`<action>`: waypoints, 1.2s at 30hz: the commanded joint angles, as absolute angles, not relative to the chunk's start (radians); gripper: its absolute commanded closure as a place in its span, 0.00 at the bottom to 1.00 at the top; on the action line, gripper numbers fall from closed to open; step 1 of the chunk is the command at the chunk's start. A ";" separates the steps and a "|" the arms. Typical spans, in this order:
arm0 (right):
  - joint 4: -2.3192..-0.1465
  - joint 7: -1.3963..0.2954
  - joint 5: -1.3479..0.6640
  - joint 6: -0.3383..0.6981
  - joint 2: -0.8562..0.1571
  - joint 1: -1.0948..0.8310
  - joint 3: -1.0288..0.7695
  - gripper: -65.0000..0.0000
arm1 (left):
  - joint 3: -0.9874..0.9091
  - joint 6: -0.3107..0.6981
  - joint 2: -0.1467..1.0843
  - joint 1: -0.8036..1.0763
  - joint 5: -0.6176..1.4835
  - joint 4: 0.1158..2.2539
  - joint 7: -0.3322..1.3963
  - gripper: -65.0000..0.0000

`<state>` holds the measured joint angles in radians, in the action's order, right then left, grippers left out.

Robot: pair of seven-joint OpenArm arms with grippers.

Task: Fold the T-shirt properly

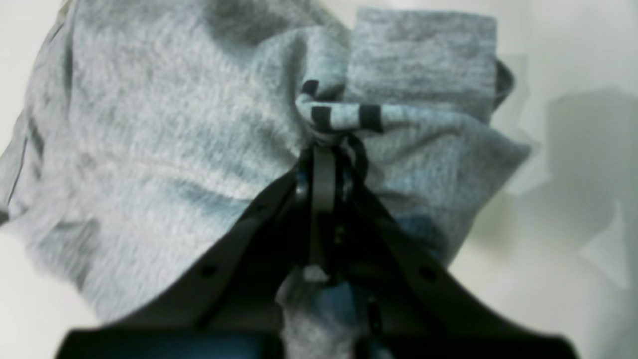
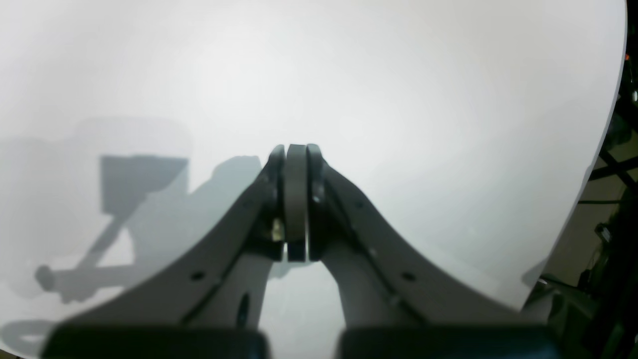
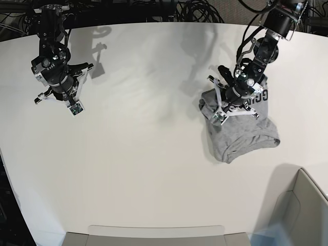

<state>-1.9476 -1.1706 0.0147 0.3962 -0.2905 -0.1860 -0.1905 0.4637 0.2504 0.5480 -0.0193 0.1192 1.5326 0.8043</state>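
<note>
— Jaws first: how does the left gripper (image 1: 326,149) stand?

— Pinched together on a bunched ridge of the T-shirt (image 1: 164,149). In the left wrist view grey cloth gathers right at the fingertips, and a rolled fold just beyond them carries black printed marks (image 1: 344,115). More cloth hangs down between the two finger arms, close to the camera.

— And outward from that grip?

— Heather-grey fabric spreads to both sides of the fingers, the wider mass on one side, and a flat folded panel lies past the tips. In the base view the left gripper (image 3: 234,97) sits over the upper part of the T-shirt (image 3: 245,138), which lies crumpled on the white table (image 3: 154,164); black lettering (image 3: 262,97) shows just beside the gripper, and the rest of the garment trails toward the table's near edge.

— The other arm?

— The right gripper (image 2: 296,149) has its pads pressed flat together with nothing between them. Only bare table and the arm's own shadow lie around it. In the base view the right gripper (image 3: 57,77) is well apart from the T-shirt, across the table from it.

— Anything else near the shirt?

— A pale box (image 3: 307,205) sits at the table's corner, beyond the garment's trailing edge.
</note>
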 commanded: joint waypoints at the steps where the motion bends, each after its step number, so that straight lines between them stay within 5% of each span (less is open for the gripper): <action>1: -1.966 -1.158 0.015 0.397 -0.302 -0.174 -0.180 1.00 | 0.460 0.246 0.576 -0.013 0.096 1.541 0.881 1.00; 7: -1.975 -1.145 0.015 0.397 -0.302 -0.173 -0.133 1.00 | 0.271 0.246 0.572 0.008 0.096 1.741 0.883 1.00; 15: -2.038 -0.886 -0.050 0.395 -0.289 -0.205 -0.136 1.00 | 0.001 0.242 0.389 0.101 0.097 1.946 0.866 1.00; 25: -2.071 -0.871 -0.357 0.395 -0.269 -0.318 -0.280 1.00 | -0.170 0.240 0.105 0.323 0.091 2.049 0.720 1.00; 36: -2.071 -0.874 -0.387 0.395 -0.334 -0.618 -0.447 1.00 | -0.177 0.240 0.094 0.547 0.093 2.054 0.717 1.00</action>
<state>-2.0548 -0.8921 -0.3744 0.3950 -0.3252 -0.6125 -0.4423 -0.1726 0.2428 0.0887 0.5438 0.0937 2.0335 0.7380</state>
